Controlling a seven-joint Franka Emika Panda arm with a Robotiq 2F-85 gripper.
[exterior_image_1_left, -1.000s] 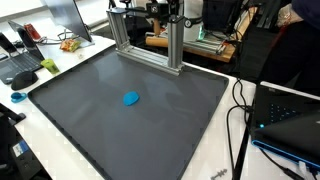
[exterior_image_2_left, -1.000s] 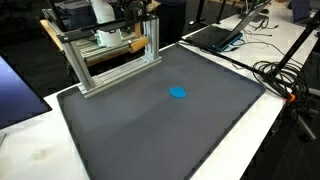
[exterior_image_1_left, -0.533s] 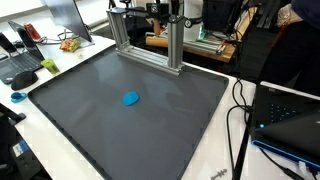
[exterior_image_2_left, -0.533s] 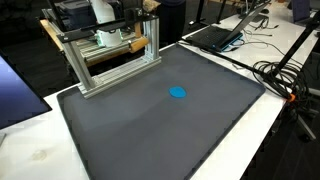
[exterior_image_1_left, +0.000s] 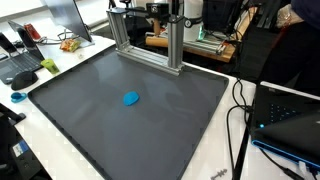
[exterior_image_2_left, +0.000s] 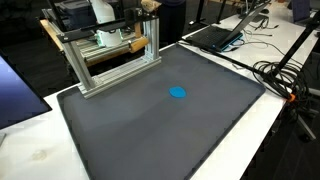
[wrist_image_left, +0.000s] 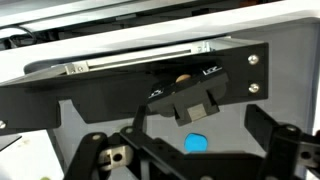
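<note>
A small flat blue object (exterior_image_1_left: 131, 98) (exterior_image_2_left: 178, 93) lies alone near the middle of a dark grey mat (exterior_image_1_left: 90, 120) (exterior_image_2_left: 130, 130). The wrist view shows the blue object (wrist_image_left: 197, 143) far below, between the spread fingers of my gripper (wrist_image_left: 186, 160). The jaws stand wide open and hold nothing. A black plate with screws (wrist_image_left: 110, 85) crosses that view above the fingers. Behind the aluminium frame (exterior_image_1_left: 150, 40) (exterior_image_2_left: 110, 62) at the mat's back edge, my arm (exterior_image_2_left: 100, 10) is mostly hidden in both exterior views.
An open laptop (exterior_image_2_left: 215, 35) and loose cables (exterior_image_2_left: 280, 75) lie beside the mat. Another laptop (exterior_image_1_left: 290, 120) and cables (exterior_image_1_left: 240, 110) sit off one edge. Small items and a laptop (exterior_image_1_left: 20, 60) crowd the white table (exterior_image_2_left: 30, 140).
</note>
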